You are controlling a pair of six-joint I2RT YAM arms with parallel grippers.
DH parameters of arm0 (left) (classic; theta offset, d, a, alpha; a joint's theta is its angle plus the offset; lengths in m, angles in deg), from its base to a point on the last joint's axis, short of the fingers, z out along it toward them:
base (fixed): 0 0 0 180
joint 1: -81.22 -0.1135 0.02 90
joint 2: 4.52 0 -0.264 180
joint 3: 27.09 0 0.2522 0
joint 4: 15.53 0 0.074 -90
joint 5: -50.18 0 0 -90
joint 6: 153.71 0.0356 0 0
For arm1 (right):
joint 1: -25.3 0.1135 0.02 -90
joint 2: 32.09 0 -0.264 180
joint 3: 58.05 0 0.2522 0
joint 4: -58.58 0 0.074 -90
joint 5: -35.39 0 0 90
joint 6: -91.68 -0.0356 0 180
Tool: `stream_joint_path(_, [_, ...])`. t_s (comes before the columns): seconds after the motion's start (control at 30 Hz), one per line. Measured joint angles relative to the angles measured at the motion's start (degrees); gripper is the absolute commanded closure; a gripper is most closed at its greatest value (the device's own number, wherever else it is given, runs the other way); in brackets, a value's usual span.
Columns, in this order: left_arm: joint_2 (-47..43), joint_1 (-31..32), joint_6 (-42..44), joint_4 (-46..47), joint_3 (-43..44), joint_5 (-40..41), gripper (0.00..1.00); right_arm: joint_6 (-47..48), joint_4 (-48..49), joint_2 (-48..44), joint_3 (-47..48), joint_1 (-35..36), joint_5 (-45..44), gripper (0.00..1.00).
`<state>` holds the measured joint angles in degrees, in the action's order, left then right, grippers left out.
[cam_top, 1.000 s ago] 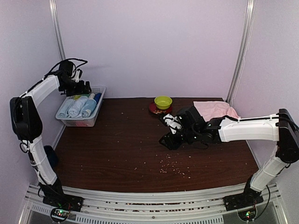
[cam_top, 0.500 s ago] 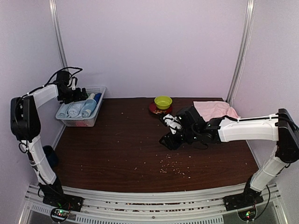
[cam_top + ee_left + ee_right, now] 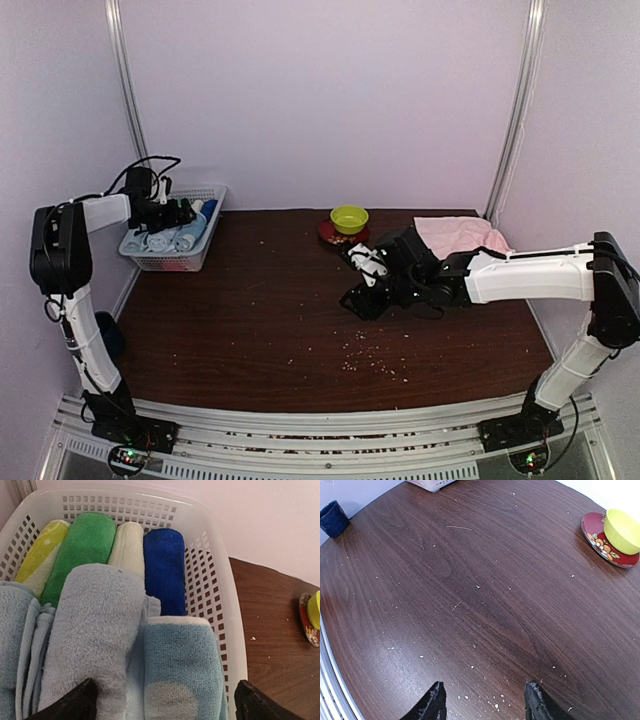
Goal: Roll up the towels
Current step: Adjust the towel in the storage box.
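Note:
The pale pink towel (image 3: 462, 236) lies flat at the back right of the table. The light blue towel (image 3: 182, 665) with a white patch lies rolled in the white mesh basket (image 3: 220, 555). My left gripper (image 3: 165, 707) stands wide open just above it, one finger on each side; its left finger (image 3: 75, 705) rests against a pale grey-blue roll (image 3: 95, 630). In the top view the left gripper (image 3: 180, 213) hangs over the basket (image 3: 170, 262). My right gripper (image 3: 358, 297) hovers open over bare wood mid-table, nothing between its fingers (image 3: 435, 705).
Green (image 3: 82, 545), yellow (image 3: 42, 552), cream (image 3: 129, 547) and dark blue (image 3: 165, 570) rolls fill the basket's back. A yellow-green bowl (image 3: 349, 217) sits on a red plate (image 3: 333, 235) at the table's back. Crumbs (image 3: 365, 355) dot the wood. A dark blue cup (image 3: 333, 518) stands beyond the left edge.
My left arm has lowered, bringing its open gripper down over the basket's rolls. The right arm has stayed almost still.

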<state>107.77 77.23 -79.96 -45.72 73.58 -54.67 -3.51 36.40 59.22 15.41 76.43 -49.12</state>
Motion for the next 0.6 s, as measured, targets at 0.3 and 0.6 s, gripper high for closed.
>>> stream_joint_path(0.3, [-2.4, 0.0, -3.2, 12.6, -9.6, -2.9, 0.02, 0.1, 0.0, 0.0, 0.0, 0.0, 0.0, 0.46])
stream_joint_path(0.6, [-5.2, 0.0, -6.0, 19.9, -15.3, -3.1, 0.02, 0.5, 0.0, 0.0, 0.0, 0.0, -1.3, 0.42])
